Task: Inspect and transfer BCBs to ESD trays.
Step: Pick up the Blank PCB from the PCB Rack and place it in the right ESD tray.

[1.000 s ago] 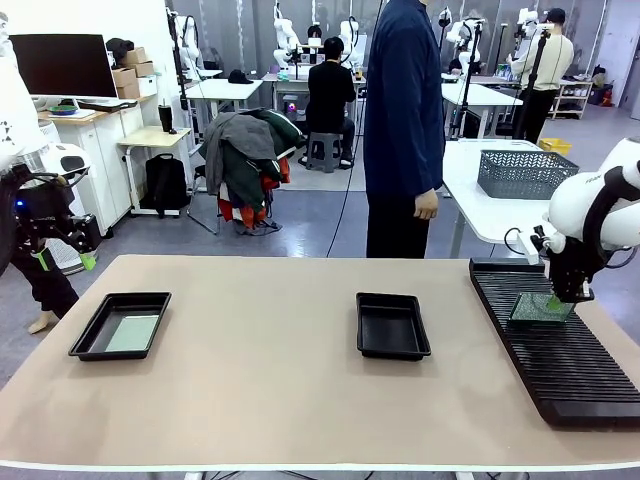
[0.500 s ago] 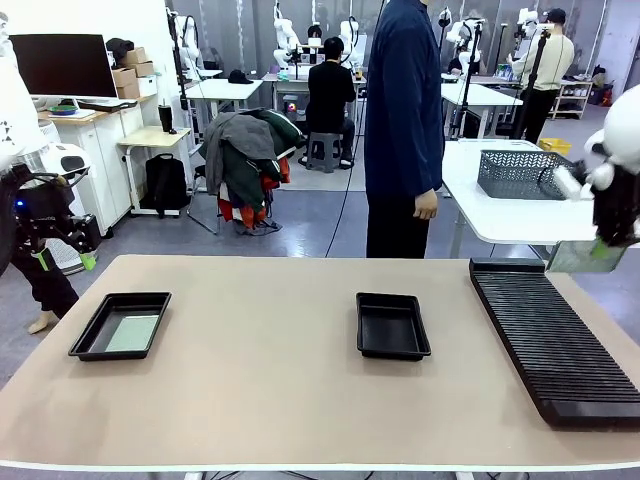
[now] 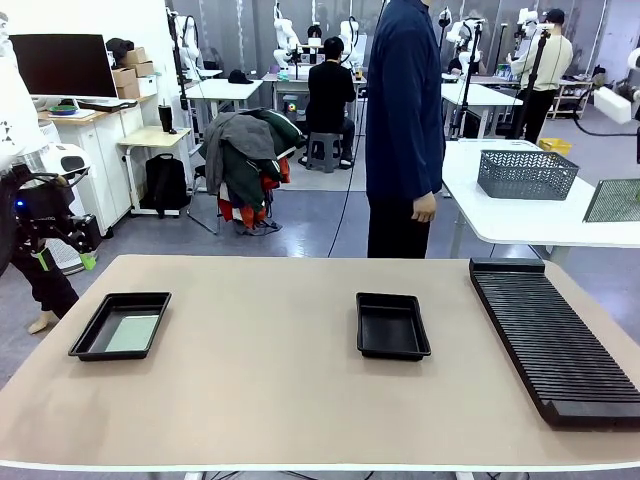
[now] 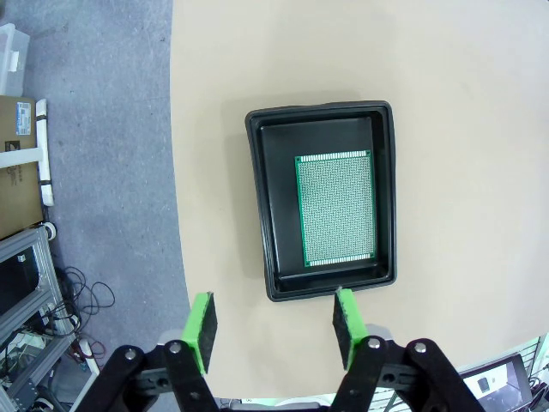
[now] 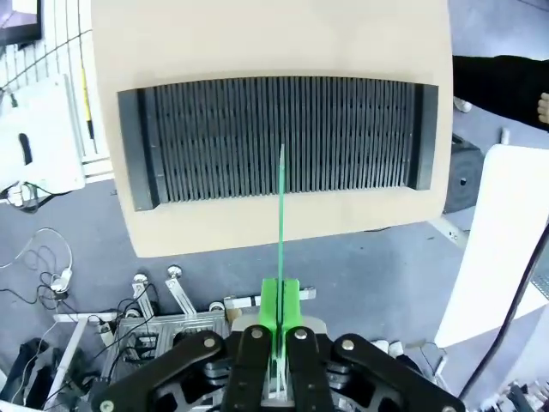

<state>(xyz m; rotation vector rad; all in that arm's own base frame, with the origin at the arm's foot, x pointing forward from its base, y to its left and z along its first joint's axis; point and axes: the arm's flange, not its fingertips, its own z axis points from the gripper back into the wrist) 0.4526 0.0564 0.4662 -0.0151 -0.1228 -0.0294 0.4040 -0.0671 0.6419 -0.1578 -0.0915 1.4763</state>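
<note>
1. The left gripper points straight down from high over the table. Its jaws stand wide with nothing between them. One finger lines up over a tray's short rim and the other over bare tabletop.
2. Below it sits the left tray, near the table's left edge. The flat board lies face up on its floor. The board's long axis runs along the tray's long side, and it sits closer to one long wall than to the other.
3. The right gripper is clamped tight on the held board. Its wrist is lifted high and it looks down at the table's right end. The wrist camera sees the board edge-on, as a thin green line running straight out along the fingers.
4. Far beneath it, well apart, lies the rack. The held board's plane runs the same way as the rack's slots.
5. From the front, the held board hangs at the far right edge, above the rack and clear of it. Its broad face is turned towards the robot and it sits slightly tilted.
6. The middle tray sits at mid-table, left of the rack. Its long side runs from the robot's side towards the far side.
7. A person stands at the far edge with one hand hanging at their side.
</note>
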